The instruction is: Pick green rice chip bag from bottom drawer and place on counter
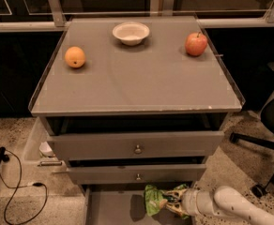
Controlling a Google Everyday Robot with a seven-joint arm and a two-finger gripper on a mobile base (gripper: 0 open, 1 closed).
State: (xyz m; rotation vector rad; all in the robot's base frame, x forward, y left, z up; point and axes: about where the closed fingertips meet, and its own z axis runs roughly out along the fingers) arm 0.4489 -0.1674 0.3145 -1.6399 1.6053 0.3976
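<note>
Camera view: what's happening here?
The robot's hand reaches in from the lower right and grips the green rice chip bag over the open bottom drawer. The bag is not yet on the counter, which holds an orange, a white bowl and an apple.

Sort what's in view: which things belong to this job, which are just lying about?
Job: green rice chip bag, held by the gripper above the bottom drawer; counter.
Lying about: orange, bowl, apple, all on the counter.
</note>
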